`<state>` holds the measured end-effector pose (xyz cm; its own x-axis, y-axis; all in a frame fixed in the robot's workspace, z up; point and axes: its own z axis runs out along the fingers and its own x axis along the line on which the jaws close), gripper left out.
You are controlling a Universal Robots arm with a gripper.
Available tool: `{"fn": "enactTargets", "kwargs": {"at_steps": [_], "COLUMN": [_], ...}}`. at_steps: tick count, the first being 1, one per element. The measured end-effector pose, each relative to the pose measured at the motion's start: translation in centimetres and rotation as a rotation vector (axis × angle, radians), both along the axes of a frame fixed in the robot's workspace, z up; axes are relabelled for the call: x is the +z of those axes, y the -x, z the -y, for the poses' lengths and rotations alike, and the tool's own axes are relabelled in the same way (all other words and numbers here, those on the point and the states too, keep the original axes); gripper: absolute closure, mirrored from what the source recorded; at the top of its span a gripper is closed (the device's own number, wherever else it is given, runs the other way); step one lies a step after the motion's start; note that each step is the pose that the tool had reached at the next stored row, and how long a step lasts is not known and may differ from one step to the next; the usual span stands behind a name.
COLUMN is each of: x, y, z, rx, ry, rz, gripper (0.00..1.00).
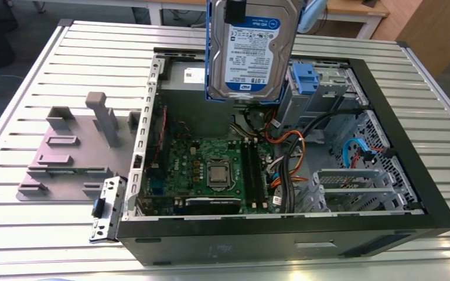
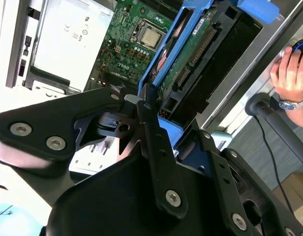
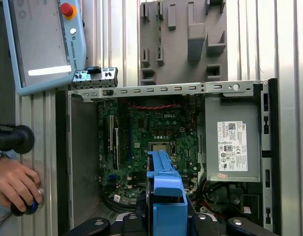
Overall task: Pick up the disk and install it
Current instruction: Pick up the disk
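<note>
The black gripper (image 2: 133, 101) is clamped on the flat, blue-railed silver disk (image 1: 248, 52), held upright above the open computer case (image 1: 287, 240) and its green board (image 1: 209, 170).

In the exterior view, looking steeply down on the bench (image 1: 45, 246) and computer case (image 1: 287, 237); in both wrist views, high above the motherboard (image 3: 161, 125) (image 2: 123, 46).

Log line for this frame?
gripper: shut on disk | disk: held upright above open computer case | install: not done
</note>
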<state>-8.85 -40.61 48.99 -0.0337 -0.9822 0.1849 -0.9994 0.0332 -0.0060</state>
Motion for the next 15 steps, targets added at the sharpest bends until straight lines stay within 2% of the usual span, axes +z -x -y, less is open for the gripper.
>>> {"fn": "enactTargets", "kwargs": {"at_steps": [15], "x": [0.0], "y": [0.0], "z": [0.06], "rx": [0.0], "ry": [0.007], "rz": [0.0], "gripper": [0.64]}}
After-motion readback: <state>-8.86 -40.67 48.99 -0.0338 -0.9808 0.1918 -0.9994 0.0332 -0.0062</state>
